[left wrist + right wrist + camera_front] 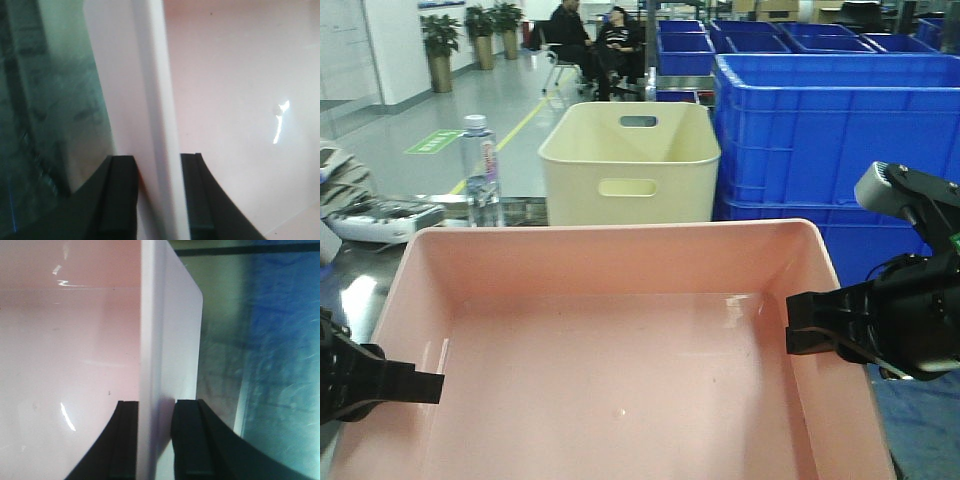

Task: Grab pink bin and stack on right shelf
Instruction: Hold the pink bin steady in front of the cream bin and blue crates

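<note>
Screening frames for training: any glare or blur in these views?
Front view: sharp, faint glints on the shallow pale-pink plastic bin. Left wrist view: soft focus, one bright glare streak on the bin floor, left gripper dark. Right wrist view: white glints upper left, surroundings smeared beyond the right gripper.

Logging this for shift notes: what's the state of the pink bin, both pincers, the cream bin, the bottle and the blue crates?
Shallow pale-pink plastic bin: upright, empty, gripped at both side walls.
Left black pincer: shut on the bin's left wall.
Right black pincer: shut on its right wall.
Tall cream plastic bin: upright, looks empty.
Clear plastic water bottle: upright, capped.
Blue plastic crates: stacked.
</note>
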### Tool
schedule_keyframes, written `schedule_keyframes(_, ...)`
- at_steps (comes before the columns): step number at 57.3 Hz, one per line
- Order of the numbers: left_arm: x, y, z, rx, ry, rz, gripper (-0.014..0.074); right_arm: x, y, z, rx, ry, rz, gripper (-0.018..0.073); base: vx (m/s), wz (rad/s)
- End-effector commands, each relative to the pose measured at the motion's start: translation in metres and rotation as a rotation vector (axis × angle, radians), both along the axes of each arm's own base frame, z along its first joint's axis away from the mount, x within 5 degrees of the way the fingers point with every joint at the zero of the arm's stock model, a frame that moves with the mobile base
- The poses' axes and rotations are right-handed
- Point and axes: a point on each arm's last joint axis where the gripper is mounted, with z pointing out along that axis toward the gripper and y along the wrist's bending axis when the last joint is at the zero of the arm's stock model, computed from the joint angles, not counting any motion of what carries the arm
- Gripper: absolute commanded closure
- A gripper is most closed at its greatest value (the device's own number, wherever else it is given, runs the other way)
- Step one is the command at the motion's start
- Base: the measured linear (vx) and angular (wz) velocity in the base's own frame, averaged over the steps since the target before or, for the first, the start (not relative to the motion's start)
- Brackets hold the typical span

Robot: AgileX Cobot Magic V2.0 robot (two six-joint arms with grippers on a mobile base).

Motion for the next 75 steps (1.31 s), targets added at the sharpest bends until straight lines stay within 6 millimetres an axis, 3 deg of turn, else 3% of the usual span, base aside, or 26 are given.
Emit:
schedule_keyframes(1, -0.0078, -0.0043, 0.0184, -0.076, -0.058, -0.022, 0.0604, -0.0026, -0.0002, 0.0291, 0.112, -0.152, -0.035, 0.0568, 0.22, -0.28)
schedule_keyframes(75, -0.0079, -0.0043, 0.0184, -0.076, -0.058, -0.022, 0.0604, -0.0022, -0.0004, 0.0295, 0.113, -0.157, -0.037, 0.0568, 0.07, -0.03)
